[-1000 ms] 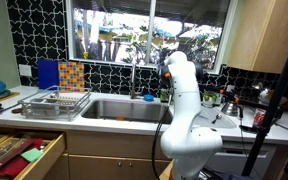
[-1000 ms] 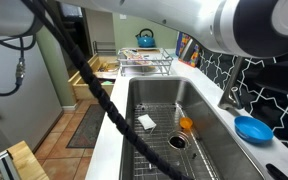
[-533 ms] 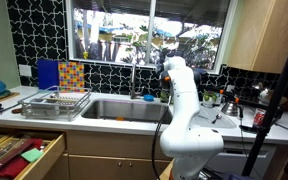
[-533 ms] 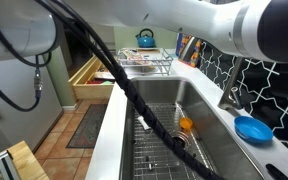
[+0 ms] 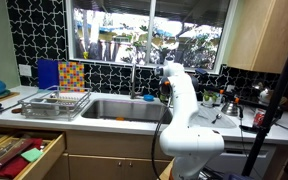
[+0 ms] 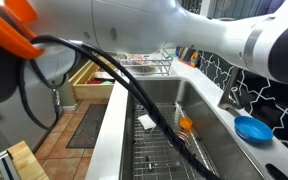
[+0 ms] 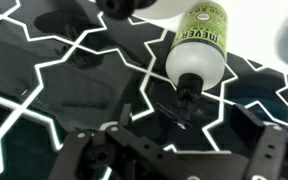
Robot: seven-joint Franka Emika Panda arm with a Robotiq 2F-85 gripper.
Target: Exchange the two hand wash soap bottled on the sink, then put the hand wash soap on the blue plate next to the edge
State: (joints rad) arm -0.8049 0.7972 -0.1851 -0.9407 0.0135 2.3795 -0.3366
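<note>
Claw (image 7: 174, 150) spread wide, nothing held. Soap bottle (image 7: 197, 45) just ahead, pump end nearest, slightly off centre line, clear of both fingers, against black backsplash tiles (image 7: 44, 70). Looks like approach for first pick of swap (nothing gripped yet). Next move: ease forward, centre on bottle body, close. Blue plate (image 6: 252, 128) sits on counter beside sink (image 6: 212, 105).

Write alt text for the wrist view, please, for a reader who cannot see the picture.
A hand soap bottle with a green label points its dark pump toward the open gripper, which is blurred at the bottom of the picture and holds nothing. Behind them is a black tiled wall with white geometric lines.
</note>
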